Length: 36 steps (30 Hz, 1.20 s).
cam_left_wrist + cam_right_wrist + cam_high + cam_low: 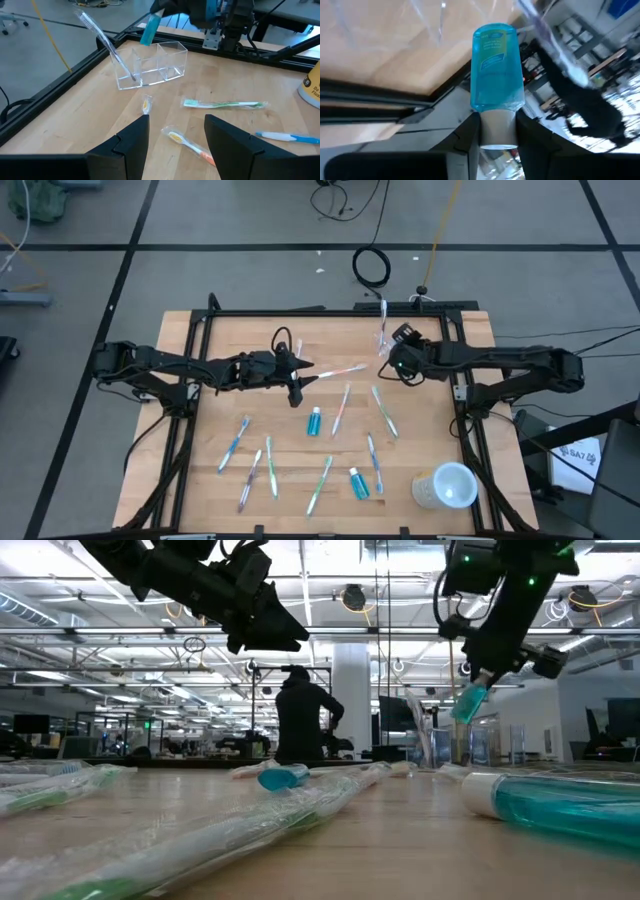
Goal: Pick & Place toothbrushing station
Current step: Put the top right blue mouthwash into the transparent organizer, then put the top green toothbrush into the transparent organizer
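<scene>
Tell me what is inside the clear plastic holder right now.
One toothbrush leans in one end compartment of the clear holder; the other compartments look empty. The right gripper holds a blue tube above it, not yet inside.

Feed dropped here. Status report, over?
Right gripper shut on blue tube, above clear holder. Left gripper open, empty, mid-table. One toothbrush already in holder. Nothing blocking.

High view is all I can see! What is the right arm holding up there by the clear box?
Observer: A small blue tube, pinched by its white cap between the right fingers.
Operator: Is it inside the box?
Observer: No, it hangs in the air close to the clear holder.
Operator: Is the box empty?
Observer: No. One toothbrush leans in an end compartment.
</scene>
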Tool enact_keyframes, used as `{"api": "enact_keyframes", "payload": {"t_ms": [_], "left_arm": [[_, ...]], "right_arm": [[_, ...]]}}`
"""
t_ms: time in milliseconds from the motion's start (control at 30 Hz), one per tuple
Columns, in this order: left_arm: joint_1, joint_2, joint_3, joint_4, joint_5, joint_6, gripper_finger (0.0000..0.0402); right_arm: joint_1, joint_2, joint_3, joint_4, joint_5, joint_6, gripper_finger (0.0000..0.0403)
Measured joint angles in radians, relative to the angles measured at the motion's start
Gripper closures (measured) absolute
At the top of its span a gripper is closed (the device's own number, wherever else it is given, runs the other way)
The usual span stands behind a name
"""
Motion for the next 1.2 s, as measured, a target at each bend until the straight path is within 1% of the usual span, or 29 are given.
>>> {"api": "enact_keyframes", "payload": {"t_ms": [167,267,400,500,633,833,967,1067,1200], "left_arm": [[0.0,0.0,0.0,0.0,0.0,0.0,0.0204],[0.0,0.0,0.0,0.0,0.0,0.0,0.0204],[0.0,0.0,0.0,0.0,0.0,0.001,0.0204],[0.0,0.0,0.0,0.0,0.0,0.002,0.0204],[0.0,0.0,0.0,0.0,0.0,0.003,0.0204],[0.0,0.0,0.0,0.0,0.0,0.004,0.0204],[0.0,0.0,0.0,0.001,0.0,0.004,0.0204],[0.0,0.0,0.0,0.001,0.0,0.004,0.0204],[0.0,0.0,0.0,0.001,0.0,0.004,0.0204]], "right_arm": [[0.0,0.006,-0.067,0.171,0.021,-0.194,0.0311],[-0.005,0.017,-0.104,0.185,0.022,-0.294,0.0311],[-0.018,0.031,-0.157,0.222,0.02,-0.337,0.0311],[-0.019,0.029,-0.187,0.291,0.022,-0.38,0.0308],[-0.019,0.029,-0.207,0.349,0.02,-0.391,0.0292],[-0.019,0.029,-0.208,0.359,0.014,-0.38,0.0279],[-0.019,0.029,-0.208,0.36,-0.05,-0.38,0.0277],[-0.019,0.029,-0.208,0.385,-0.06,-0.35,0.0276],[-0.019,0.029,-0.208,0.467,-0.045,-0.284,0.0276]]}}
